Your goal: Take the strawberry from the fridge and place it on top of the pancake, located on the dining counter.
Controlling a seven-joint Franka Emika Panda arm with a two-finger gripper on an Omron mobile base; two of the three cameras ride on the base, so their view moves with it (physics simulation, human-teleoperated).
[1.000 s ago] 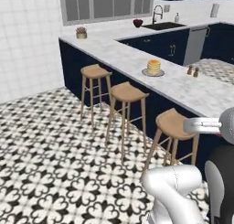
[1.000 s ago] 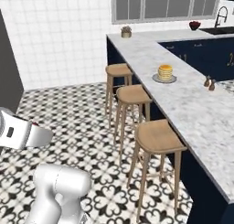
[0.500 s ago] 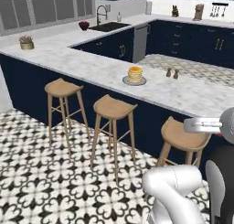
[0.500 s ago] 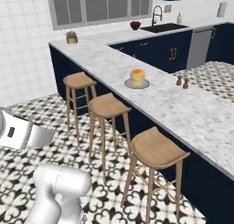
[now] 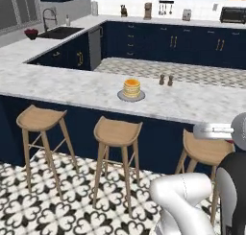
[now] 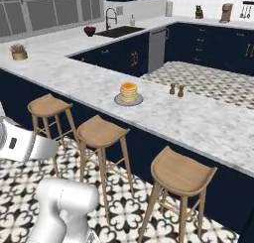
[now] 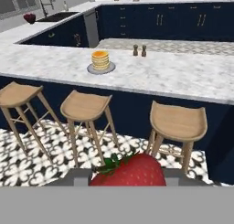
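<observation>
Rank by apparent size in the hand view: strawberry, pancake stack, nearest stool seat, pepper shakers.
1. Nearest stool seat and strawberry: about alike; the berry is inflated by nearness and cut off.
2. Pancake stack.
3. Pepper shakers.

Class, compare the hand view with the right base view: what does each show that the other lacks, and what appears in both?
Hand view alone: the strawberry, close up at the bottom edge, green leaves on top, gripped in the end effector. Right base view alone: a small potted plant on the far left of the counter. Both share the pancake stack on its grey plate, the marble dining counter, two small shakers, three wooden stools and the sink faucet.
</observation>
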